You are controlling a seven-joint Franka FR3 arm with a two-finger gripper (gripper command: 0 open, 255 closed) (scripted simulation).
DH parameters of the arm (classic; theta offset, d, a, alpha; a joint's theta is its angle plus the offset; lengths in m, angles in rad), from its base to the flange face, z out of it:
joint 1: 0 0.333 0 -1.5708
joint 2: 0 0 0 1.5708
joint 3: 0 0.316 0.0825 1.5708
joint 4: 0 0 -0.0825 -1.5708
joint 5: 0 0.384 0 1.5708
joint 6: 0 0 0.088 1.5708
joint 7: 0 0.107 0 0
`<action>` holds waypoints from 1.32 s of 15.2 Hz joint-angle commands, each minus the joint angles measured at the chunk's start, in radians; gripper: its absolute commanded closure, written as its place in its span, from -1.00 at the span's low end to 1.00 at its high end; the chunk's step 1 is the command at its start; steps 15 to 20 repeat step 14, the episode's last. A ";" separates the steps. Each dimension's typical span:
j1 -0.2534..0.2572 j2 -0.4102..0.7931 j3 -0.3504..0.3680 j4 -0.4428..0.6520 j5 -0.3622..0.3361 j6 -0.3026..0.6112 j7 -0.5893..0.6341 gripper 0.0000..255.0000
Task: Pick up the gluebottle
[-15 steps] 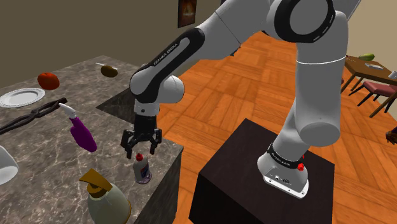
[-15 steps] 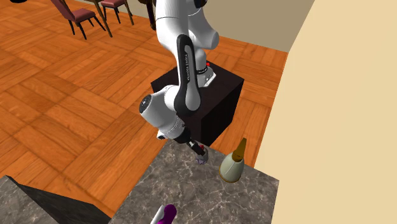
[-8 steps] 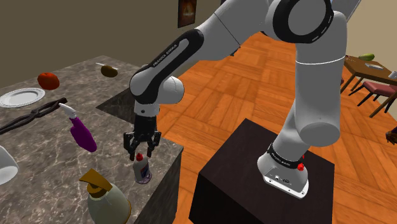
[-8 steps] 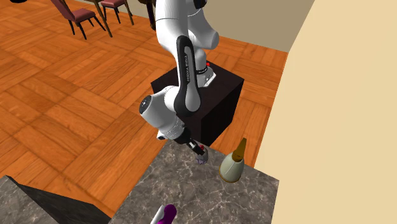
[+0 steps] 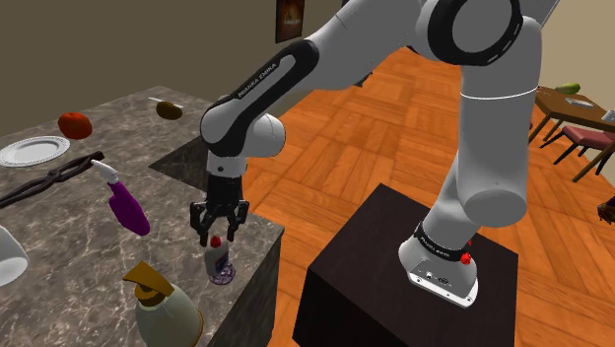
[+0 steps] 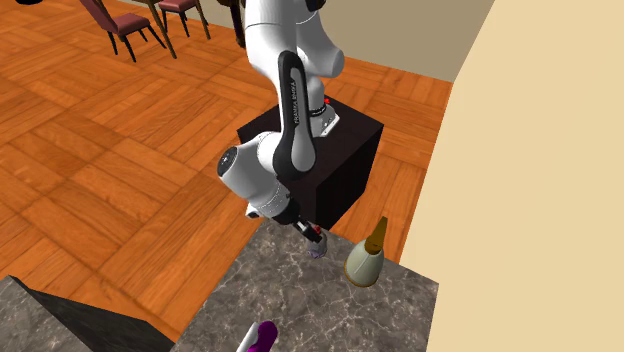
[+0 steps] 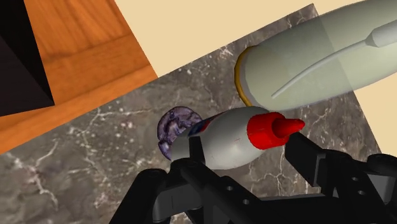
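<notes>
Hovering with my pincer (image 5: 218,235) spread, one finger on either side of the red cap of the gluebottle (image 5: 219,262). One finger is touching the bottle and has shifted it. The bottle stands at the desk (image 5: 69,246) edge, near a larger pump bottle (image 5: 163,311).

Hazards:
- Closing this high would pinch only the tapered cap, so slip-out is likely.
- An off-centre closure could tip the bottle over the edge to the floor (image 5: 335,177).
</notes>
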 commanded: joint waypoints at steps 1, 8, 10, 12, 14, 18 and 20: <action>-0.002 -0.022 0.000 -0.004 -0.002 -0.017 0.009 1.00; -0.008 -0.092 -0.002 0.001 -0.016 -0.084 0.051 1.00; -0.009 -0.111 -0.002 0.004 -0.020 -0.103 0.064 1.00; -0.011 -0.129 -0.003 0.009 -0.024 -0.123 0.075 1.00; -0.011 -0.131 -0.003 0.009 -0.024 -0.125 0.076 1.00; -0.011 -0.131 -0.003 0.009 -0.024 -0.125 0.076 1.00; -0.011 -0.131 -0.003 0.009 -0.024 -0.125 0.076 1.00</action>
